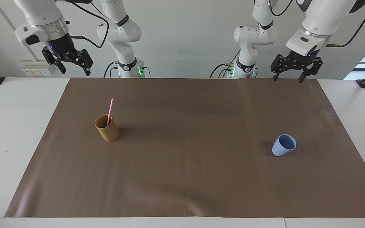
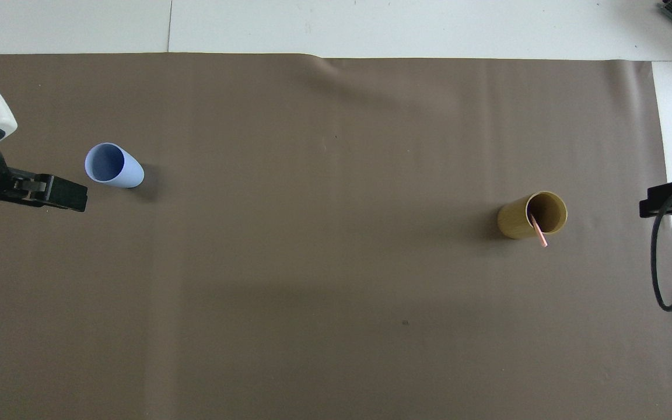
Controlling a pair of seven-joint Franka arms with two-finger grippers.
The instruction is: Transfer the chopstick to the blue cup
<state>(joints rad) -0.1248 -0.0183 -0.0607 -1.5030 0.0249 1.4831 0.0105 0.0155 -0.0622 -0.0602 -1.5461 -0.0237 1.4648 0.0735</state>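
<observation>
The chopstick (image 1: 110, 108) is stood leaning in the tan cup (image 1: 107, 128), toward the right arm's end of the bench (image 1: 182, 177), its upper half left exposed for grasping. The blue cup (image 1: 284, 145) is set upright, well apart, toward the left arm's end. Both the right gripper (image 1: 74, 67) and the left gripper (image 1: 288, 75) are held raised, released and empty.

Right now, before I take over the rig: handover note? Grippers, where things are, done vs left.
Left gripper: open, empty, raised at its own end of the table.
Right gripper: open, empty, raised at its end; both arms wait.
Chopstick: standing in the tan cup, toward the right arm's end, leaning on the rim.
Blue cup: upright, empty, toward the left arm's end.
Done: nothing.
Left: pick the chopstick out and place it in the blue cup.
</observation>
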